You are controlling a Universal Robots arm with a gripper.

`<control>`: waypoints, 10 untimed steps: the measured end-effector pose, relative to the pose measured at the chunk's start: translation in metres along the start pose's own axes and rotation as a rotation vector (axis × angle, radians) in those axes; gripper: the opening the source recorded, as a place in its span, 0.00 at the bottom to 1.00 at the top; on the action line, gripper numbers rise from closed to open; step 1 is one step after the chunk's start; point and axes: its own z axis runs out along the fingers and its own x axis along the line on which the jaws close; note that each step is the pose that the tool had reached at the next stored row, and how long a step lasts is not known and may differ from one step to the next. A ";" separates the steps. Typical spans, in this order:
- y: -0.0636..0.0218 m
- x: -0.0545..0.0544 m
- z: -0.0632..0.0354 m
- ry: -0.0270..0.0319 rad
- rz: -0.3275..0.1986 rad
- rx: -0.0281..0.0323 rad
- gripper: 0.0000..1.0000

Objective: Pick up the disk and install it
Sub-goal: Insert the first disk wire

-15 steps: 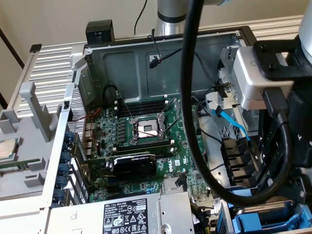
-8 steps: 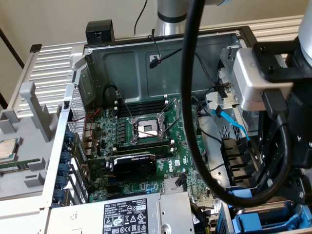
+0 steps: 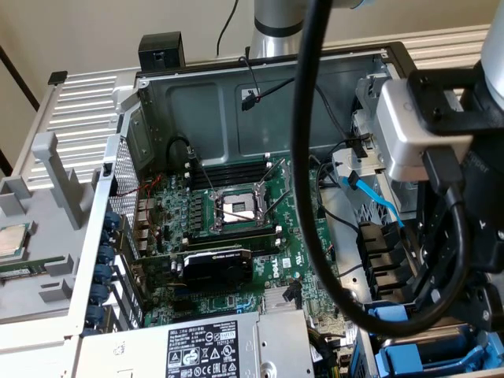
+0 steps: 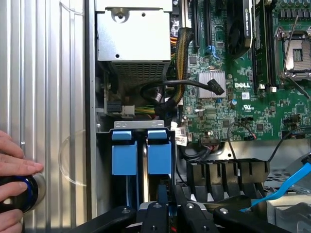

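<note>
Disk (image 4: 159,155) stands in bay (image 4: 141,124) beside DELL board (image 4: 245,85), hand (image 4: 163,206) close by, grip unclear

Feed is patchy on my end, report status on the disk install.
Gripper low at the drive bay. Disk in the bay, blue rails showing. Person's hand on the ribbed panel beside it.

Arm column (image 3: 277,27): polished silver metal tube, ringed by a dark band near its lower end.
Wrist housing (image 3: 405,130): light grey, rounded block joined to matte black parts.
Cable (image 3: 309,157): thick, glossy black, hanging in a long loop; a thinner black lead plugs into the grey block.
Gripper (image 4: 167,213): black linkage bars with round pivot joints and small silver screw heads.
Lower body (image 3: 461,268): black, angular, matte plastic.
</note>
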 end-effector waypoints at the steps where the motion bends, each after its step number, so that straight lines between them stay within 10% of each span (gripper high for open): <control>1: 0.0000 0.000 0.0002 -0.0006 0.000 0.0001 0.16; 10: 0.0002 0.000 0.0020 -0.0062 0.000 0.0003 0.16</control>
